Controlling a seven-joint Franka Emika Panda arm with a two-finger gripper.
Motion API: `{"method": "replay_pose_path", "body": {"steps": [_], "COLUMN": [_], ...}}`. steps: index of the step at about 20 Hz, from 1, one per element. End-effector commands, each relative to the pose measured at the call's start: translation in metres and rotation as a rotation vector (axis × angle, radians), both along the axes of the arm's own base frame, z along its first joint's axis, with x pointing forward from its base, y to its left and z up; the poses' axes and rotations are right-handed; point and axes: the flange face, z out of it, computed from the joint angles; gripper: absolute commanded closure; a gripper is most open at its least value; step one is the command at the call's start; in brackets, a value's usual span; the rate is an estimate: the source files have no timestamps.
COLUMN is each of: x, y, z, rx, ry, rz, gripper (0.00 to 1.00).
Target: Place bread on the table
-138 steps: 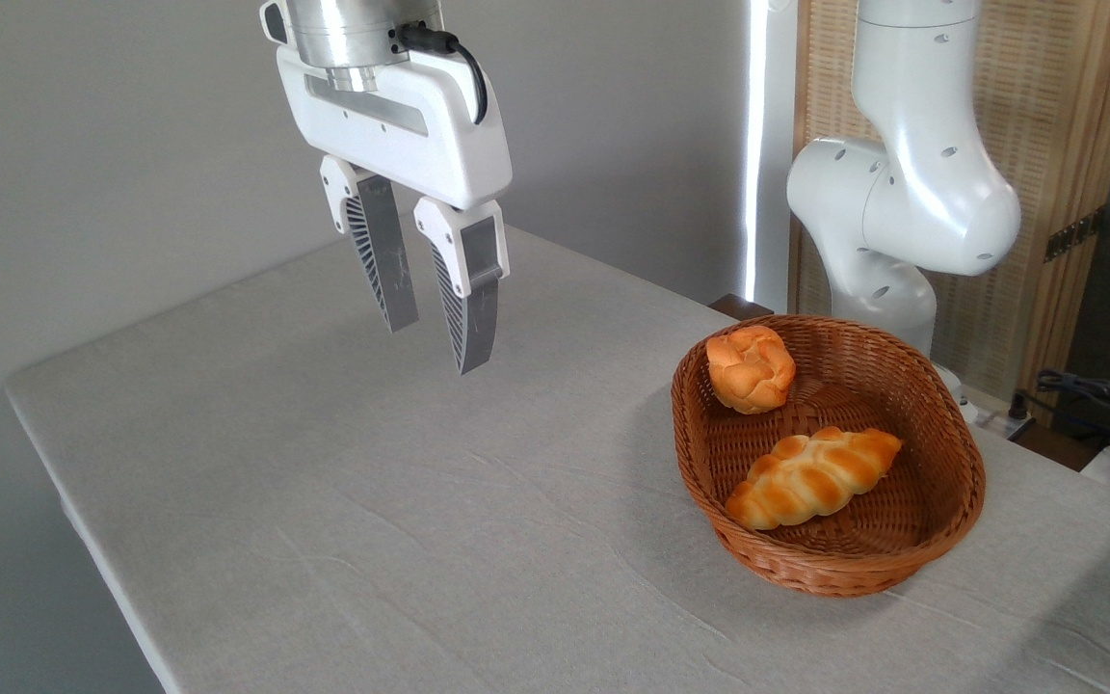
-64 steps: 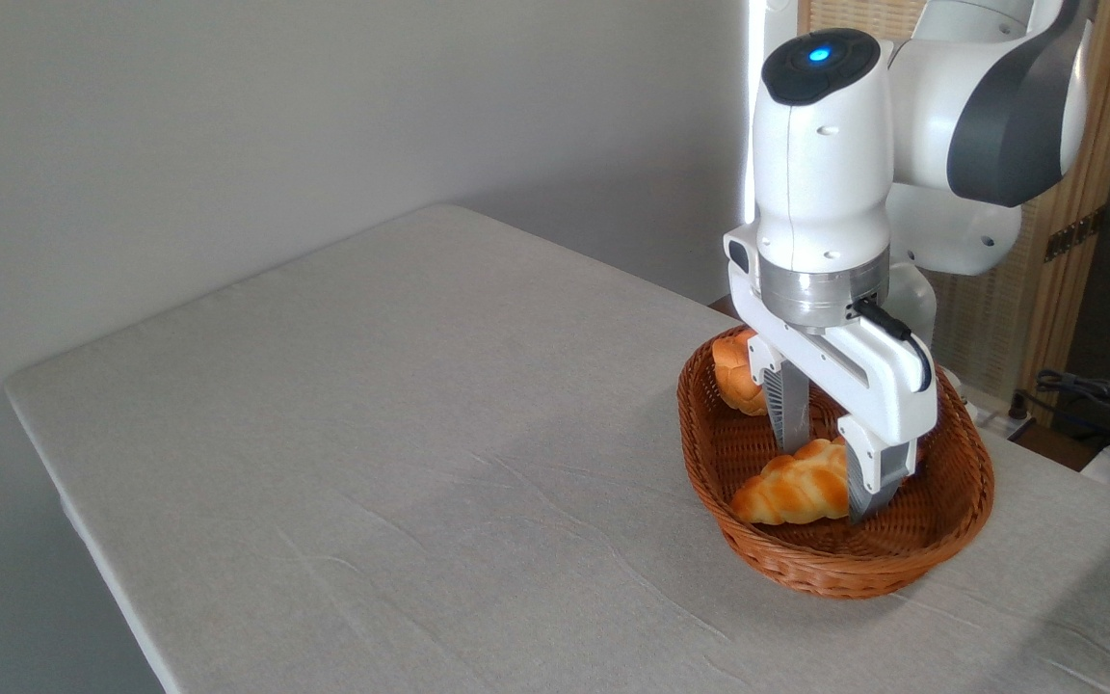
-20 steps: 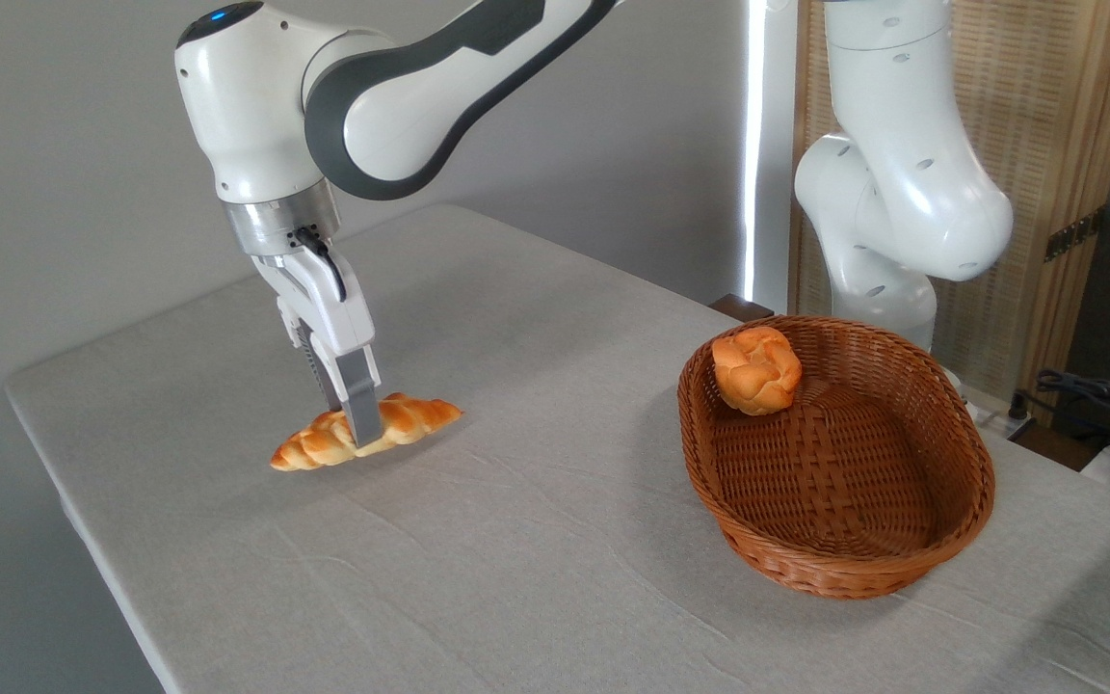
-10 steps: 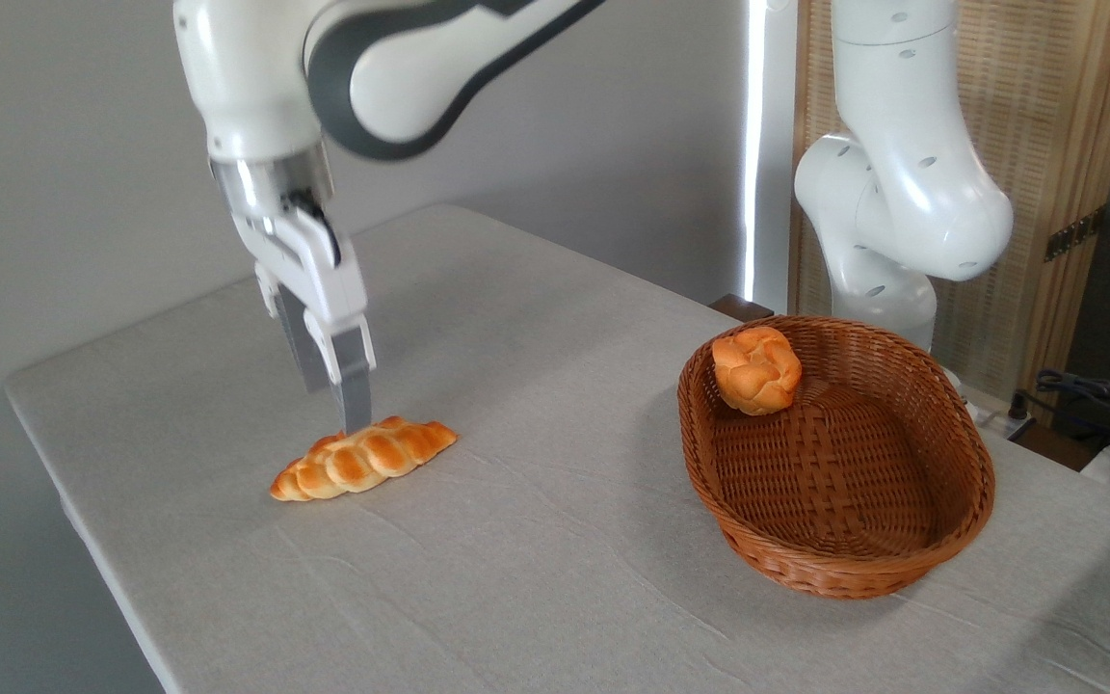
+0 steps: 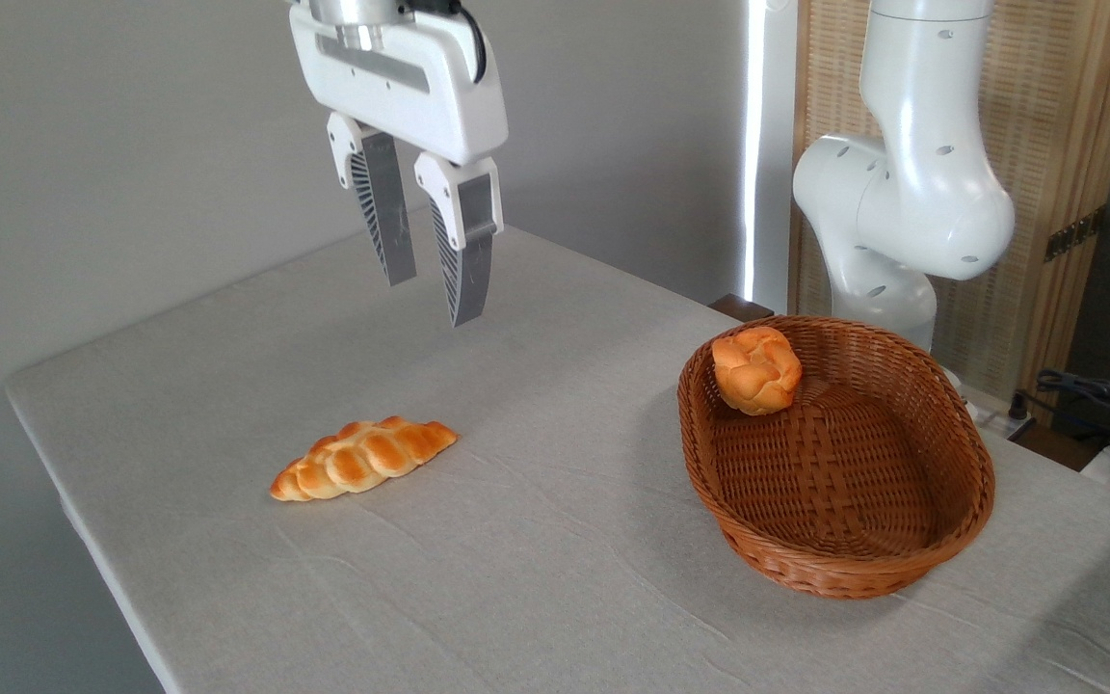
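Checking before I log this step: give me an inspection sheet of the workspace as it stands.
Surface: table, wrinkled grey cloth.
Job's things: bread lies flat on the cloth, left of the basket, apart from it.
Clutter: round bun in the basket against its far-left wall.
Grippers: gripper open, empty, high above the table.
Cables: black cables at right edge, off the table.
Surroundings: grey wall, slatted wooden screen.

The bread (image 5: 363, 460) lies on the tabletop (image 5: 536, 540), at 9 o'clock from the basket (image 5: 839, 569). A bun (image 5: 753, 369) sits in the basket's 11 o'clock end.
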Motion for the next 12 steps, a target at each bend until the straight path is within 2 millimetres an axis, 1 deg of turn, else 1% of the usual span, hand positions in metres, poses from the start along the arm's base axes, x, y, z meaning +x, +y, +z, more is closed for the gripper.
{"method": "replay_pose_path", "body": {"steps": [1, 8, 10, 12], "x": [0.0088, 0.0093, 0.0102, 0.0097], "y": [0.0066, 0.0075, 0.0065, 0.0014], "z": [0.0042, 0.0034, 0.0025, 0.0018], "rx": [-0.01, -0.008, -0.008, -0.007], "ry": [0.004, 0.006, 0.008, 0.009], "rz": [0.001, 0.014, 0.015, 0.005], "gripper": [0.0, 0.0, 0.0, 0.0]}}
